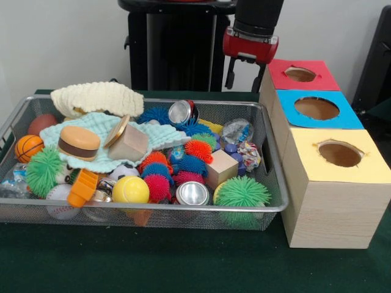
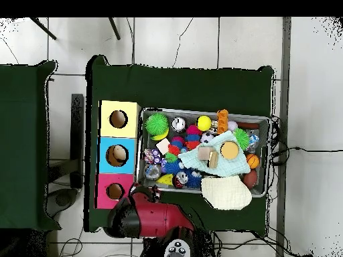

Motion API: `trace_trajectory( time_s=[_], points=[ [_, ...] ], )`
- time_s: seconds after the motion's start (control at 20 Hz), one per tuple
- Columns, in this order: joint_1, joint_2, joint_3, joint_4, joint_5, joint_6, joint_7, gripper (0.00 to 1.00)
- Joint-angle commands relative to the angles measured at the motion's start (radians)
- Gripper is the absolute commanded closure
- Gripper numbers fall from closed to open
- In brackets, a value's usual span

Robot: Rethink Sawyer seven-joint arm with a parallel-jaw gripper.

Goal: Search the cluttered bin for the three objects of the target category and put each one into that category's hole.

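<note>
A plain pale wall [image 1: 73,43] is seen behind the table [image 1: 183,268], which is covered in dark green cloth. From above, a floor [image 2: 194,40] of large light tiles with dark joints is shown, and a second green-covered table [image 2: 23,147] is set just beside the first.

Bin [image 1: 276,183]: shiny silver wire mesh. Boxes [image 1: 330,207]: pale matt wood. Cloth [image 1: 98,96]: cream, nubbly. Table [image 1: 183,262]: matt green fabric.
</note>
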Motion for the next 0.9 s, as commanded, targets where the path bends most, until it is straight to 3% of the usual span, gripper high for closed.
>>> trace_trajectory(
  time_s=[0.05, 0.35, 0.5, 0.55, 0.9],
  points=[
    [-0.010, 0.034, 0.015, 0.016, 0.038, -0.055, 0.199, 0.00],
    [-0.014, 0.041, 0.012, 0.039, 0.046, -0.111, 0.231, 0.00],
    [-0.084, 0.050, 0.075, 0.035, -0.005, -0.103, 0.169, 0.00],
    [-0.100, 0.047, 0.088, 0.037, 0.003, -0.067, 0.158, 1.00],
    [-0.105, 0.039, 0.097, 0.049, 0.006, -0.057, 0.156, 1.00]
  ],
)
